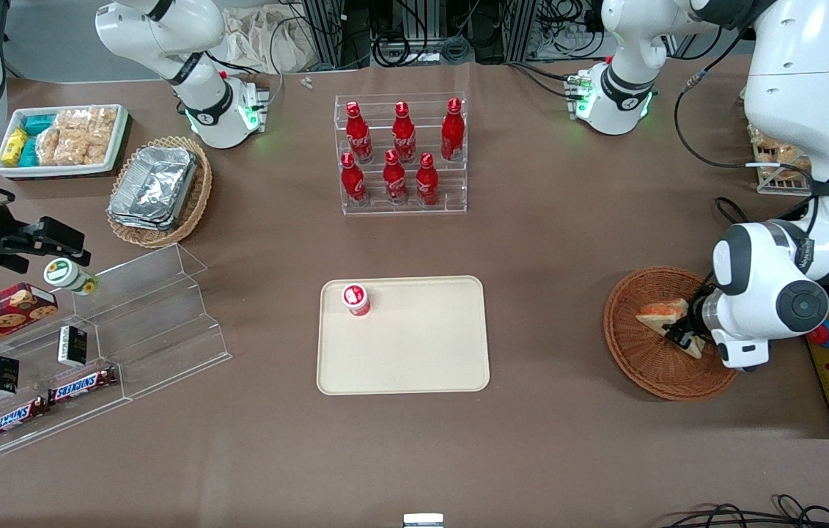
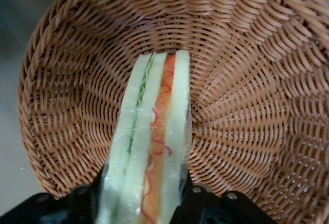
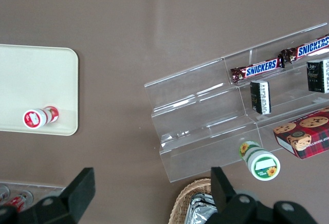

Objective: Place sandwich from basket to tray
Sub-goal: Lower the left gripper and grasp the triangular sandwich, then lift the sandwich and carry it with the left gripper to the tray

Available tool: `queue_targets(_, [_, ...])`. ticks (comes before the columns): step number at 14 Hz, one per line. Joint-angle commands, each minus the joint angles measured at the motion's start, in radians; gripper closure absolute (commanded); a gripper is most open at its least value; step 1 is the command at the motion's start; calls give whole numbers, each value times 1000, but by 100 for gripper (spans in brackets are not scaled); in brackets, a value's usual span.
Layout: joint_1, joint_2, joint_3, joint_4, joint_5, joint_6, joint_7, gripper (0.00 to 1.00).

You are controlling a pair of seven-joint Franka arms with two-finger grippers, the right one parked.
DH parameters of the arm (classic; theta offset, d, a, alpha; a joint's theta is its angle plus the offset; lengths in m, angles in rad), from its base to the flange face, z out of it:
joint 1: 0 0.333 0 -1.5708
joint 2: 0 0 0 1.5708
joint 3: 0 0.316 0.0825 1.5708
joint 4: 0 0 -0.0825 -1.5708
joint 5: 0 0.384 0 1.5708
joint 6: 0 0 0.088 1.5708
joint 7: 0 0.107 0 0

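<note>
Roughly a third of the way through, by the look of it: sandwich (image 1: 665,311) gripped but not yet carried anywhere. Found inside the round reddish-brown basket (image 1: 634,359) toward the working arm's end of the table, with the gripper (image 1: 684,334) lowered into that basket and pressed against the wedge on both sides. Fingers (image 2: 193,206) seen in the wrist view hugging the two bread faces, so pinching the sandwich (image 2: 154,147) rather than spread wide or pressed together on nothing. Could not tell whether the wedge was lifted clear of the weave (image 2: 247,80) or resting on it.

Left to do, as judged: raise the wedge out over the rim, carry it sideways toward the middle of the table, lower it onto the cream tray (image 1: 414,359) and release. Tray well apart from the basket, mostly bare, with only a small red-and-white bottle (image 1: 356,299) standing near one of its corners farther from the front camera; plenty of free surface for the landing.

Held on edge, cut face with its layers turned up toward the wrist camera: green filling next to one slice, red-orange next to the other. Long axis running straight out from between the fingers across the basket floor, the narrowing end pointing away from the gripper. In the front view, that axis slanted, the tip aimed toward the tray's end and slightly farther from the front camera.
</note>
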Motion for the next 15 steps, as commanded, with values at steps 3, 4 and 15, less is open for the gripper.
queue_targets(3, [-6, -167, -2, 43, 18, -183, 168, 100])
queue_targets(4, [-11, -205, -5, 66, 8, -234, 232, 100])
queue_targets(15, [-151, -187, -331, 115, 9, -212, 457, 100])
